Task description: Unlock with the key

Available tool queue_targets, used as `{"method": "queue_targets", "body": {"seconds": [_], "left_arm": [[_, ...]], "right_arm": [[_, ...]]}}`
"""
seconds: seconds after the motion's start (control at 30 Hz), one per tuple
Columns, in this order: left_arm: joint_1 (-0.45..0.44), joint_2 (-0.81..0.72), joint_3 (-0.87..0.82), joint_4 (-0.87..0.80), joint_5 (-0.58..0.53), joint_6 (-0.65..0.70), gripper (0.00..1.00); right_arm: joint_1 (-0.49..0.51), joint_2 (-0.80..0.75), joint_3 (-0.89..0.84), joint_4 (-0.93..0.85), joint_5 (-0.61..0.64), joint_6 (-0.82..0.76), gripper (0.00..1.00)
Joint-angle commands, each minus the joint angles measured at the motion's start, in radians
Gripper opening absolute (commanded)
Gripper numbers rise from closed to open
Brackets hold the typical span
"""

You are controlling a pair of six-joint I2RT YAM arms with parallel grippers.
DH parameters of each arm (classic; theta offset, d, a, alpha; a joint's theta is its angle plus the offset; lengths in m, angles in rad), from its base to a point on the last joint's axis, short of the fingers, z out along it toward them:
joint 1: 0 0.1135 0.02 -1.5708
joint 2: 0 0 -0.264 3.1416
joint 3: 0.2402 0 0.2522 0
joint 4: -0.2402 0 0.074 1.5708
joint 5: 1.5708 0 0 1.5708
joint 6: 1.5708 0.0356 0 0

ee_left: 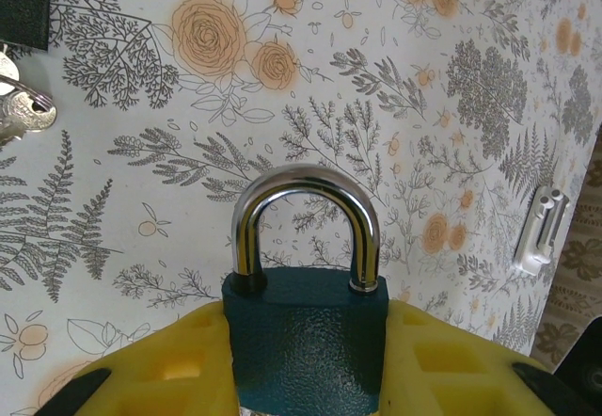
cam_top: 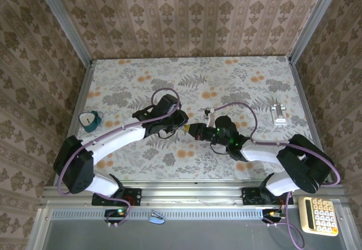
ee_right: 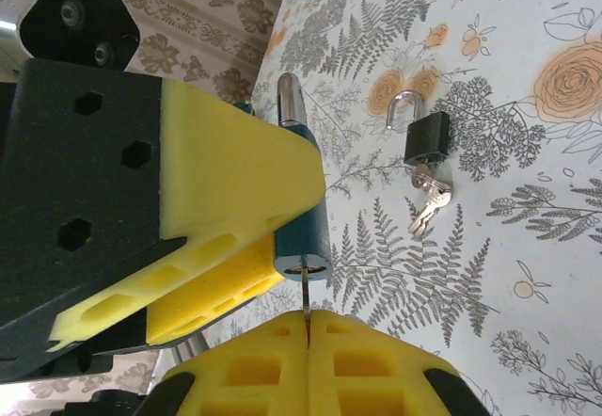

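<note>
Now | left gripper point(ee_left: 306, 388) clamps padlock point(ee_left: 306, 336) | right gripper point(ee_right: 308, 343) pinches key point(ee_right: 306, 292), seemingly inserted

The top external camera looks down from above and behind the arm bases point(cam_top: 121, 193), far enough back to take in the whole floral surface point(cam_top: 237, 80). The left wrist camera sits close behind the left pincer point(ee_left: 306, 360) and faces along its yellow pads point(ee_left: 451, 364), over the teal padlock point(ee_left: 306, 331), to the surface beyond. The right wrist camera is just as close. It looks past the right pincer point(ee_right: 308, 350) and its key point(ee_right: 306, 296) at that padlock side-on. Both wrist views share the padlock. The top and left wrist views share the white bracket point(cam_top: 280, 113).
</note>
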Motion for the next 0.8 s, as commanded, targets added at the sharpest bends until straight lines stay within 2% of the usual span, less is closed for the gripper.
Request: {"method": "queue_targets", "body": {"seconds": [0.0, 0.23, 0.6, 0.77], "left_arm": [[-0.015, -0.026, 0.002, 0.068, 0.031, -0.02, 0.22], [-0.028, -0.024, -0.004, 0.106, 0.05, -0.031, 0.19], [-0.012, -0.052, -0.076, 0.244, 0.072, -0.031, 0.17], [0.013, -0.081, -0.141, 0.397, 0.097, -0.025, 0.15]], "right_arm": [[-0.005, 0.026, 0.028, 0.035, 0.027, 0.014, 0.01], [-0.03, 0.034, 0.041, 0.054, 0.057, 0.051, 0.0], [-0.074, 0.057, 0.04, 0.139, -0.062, 0.158, 0.0], [-0.096, 0.08, 0.035, 0.188, -0.128, 0.23, 0.0]]}}
